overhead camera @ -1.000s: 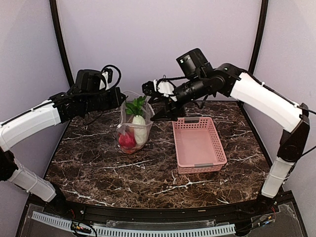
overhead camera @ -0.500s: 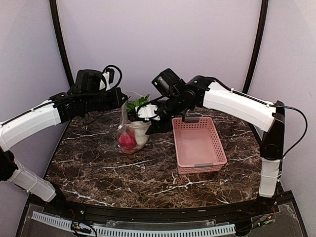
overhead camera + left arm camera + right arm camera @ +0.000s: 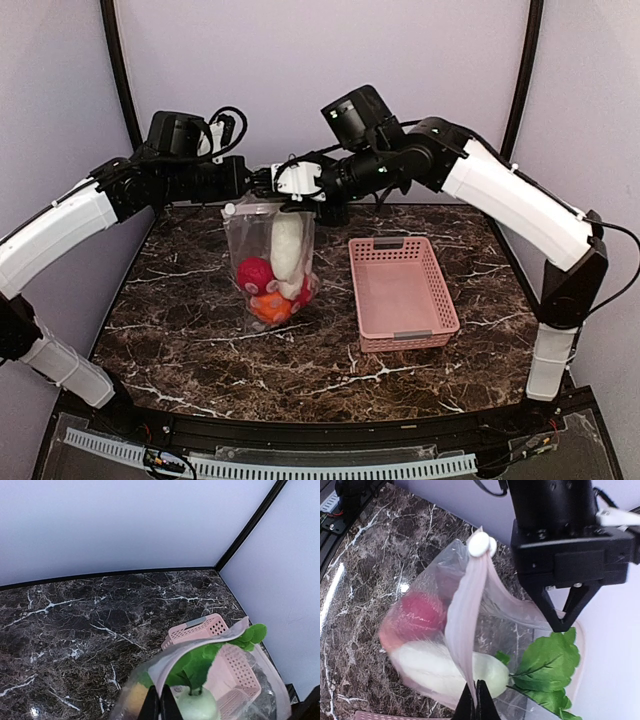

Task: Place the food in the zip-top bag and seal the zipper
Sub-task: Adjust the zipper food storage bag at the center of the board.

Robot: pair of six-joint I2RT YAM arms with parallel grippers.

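Loaded zip-top bag [image 3: 240,240] lifted taut by its mouth, likely ready for sealing
With the food [image 3: 288,250] inside, it has risen from its slump on the table [image 3: 190,340]; the right gripper [image 3: 476,700], jaws open a second ago, now pinches the zipper [image 3: 465,610], facing the left gripper [image 3: 161,700], jaws clenched on the mouth edge

One bag [image 3: 240,235]; one basket [image 3: 402,295]; two arms [image 3: 60,225]
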